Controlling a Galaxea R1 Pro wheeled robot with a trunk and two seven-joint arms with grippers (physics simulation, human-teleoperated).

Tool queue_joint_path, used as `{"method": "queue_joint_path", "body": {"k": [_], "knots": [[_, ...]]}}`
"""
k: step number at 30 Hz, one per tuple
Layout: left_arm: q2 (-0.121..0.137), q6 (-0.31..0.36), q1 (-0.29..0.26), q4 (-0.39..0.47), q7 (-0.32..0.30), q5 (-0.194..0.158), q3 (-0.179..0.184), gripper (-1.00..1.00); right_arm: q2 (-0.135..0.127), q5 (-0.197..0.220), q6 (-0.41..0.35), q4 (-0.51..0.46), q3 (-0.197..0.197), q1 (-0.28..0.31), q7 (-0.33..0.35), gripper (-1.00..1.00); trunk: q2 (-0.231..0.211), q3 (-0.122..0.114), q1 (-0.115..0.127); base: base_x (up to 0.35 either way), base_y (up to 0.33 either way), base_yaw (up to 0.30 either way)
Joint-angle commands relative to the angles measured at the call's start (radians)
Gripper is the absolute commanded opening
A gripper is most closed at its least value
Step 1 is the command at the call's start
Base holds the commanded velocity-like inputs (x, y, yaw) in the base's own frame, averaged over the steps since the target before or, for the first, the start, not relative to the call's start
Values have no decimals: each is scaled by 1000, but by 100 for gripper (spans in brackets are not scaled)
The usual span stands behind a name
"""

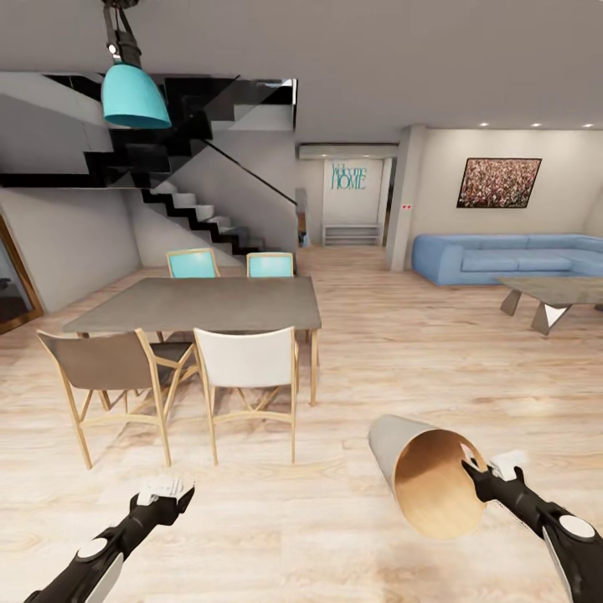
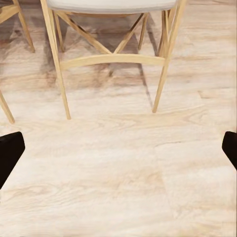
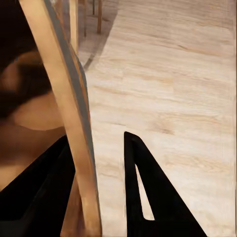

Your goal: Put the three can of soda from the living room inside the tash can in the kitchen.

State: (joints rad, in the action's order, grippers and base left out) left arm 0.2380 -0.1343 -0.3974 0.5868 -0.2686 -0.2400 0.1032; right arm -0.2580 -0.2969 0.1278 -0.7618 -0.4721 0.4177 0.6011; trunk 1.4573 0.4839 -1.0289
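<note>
The right gripper (image 1: 474, 466) is clamped on the rim of the tash can (image 1: 419, 469), one finger inside against the tan lining and one outside; the right wrist view shows the rim (image 3: 74, 123) pinched between the two dark fingers (image 3: 143, 192). The bucket is carried tipped on its side above the wood floor (image 1: 335, 536), mouth toward the camera, and its inside looks empty, though part is in shadow. The left gripper (image 1: 163, 490) holds nothing, its fingertips (image 2: 10, 153) spread wide. Just ahead of it stand a white chair (image 1: 247, 360) and a brown chair (image 1: 105, 364) at a grey dining table (image 1: 209, 303). Farther right are a low table (image 1: 553, 293) and the blue sofa (image 1: 502, 255) of the living room.
</note>
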Motion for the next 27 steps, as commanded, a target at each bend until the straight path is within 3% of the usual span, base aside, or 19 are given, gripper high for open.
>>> {"method": "queue_joint_path", "body": {"k": [1, 4, 8, 10, 11, 14, 17, 20, 27], "knots": [[-1, 0, 0, -6, 0, 1, 0, 100, 5, -4, -1, -15, 0, 0, 4, -100, -7, -3, 4, 0, 0, 0], [-6, -1, 0, -18, 0, 2, 1, 100, 29, 8, -3, -54, 0, 0, 13, -100, -28, -12, 15, 0, 0, 0], [-17, -2, 0, -27, 0, 3, 2, 100, 92, 20, -5, -119, -2, -14, 13, -100, -56, -25, 31, 0, 0, 0], [-19, -2, 0, -28, 0, 3, 2, 100, 109, 21, -4, -131, -3, -31, 5, -100, -70, -31, 38, 0, 0, 0], [-21, -4, 0, -29, 0, 4, 2, 100, 129, 24, -4, -140, -9, -54, -25, -100, -77, -34, 42, 0, 0, 0], [-22, -7, 0, -30, 0, 4, 2, 100, 139, 26, -2, -144, -19, -66, -53, -100, -98, -44, 54, 0, 0, 0], [-23, -13, 0, -31, 0, 4, 3, 100, 147, 28, 2, -141, -60, -92, -76, -100, -119, -53, 65, 0, 0, 0], [-25, -14, 0, -31, 0, 5, 3, 100, 146, 28, 3, -140, -78, -105, -81, -100, -140, -63, 77, 0, 0, 0], [-36, -31, 0, -31, 0, 4, 2, 100, 141, 24, 3, -89, -123, -114, -92, -100, -140, -63, 77, 0, 0, 0]]}}
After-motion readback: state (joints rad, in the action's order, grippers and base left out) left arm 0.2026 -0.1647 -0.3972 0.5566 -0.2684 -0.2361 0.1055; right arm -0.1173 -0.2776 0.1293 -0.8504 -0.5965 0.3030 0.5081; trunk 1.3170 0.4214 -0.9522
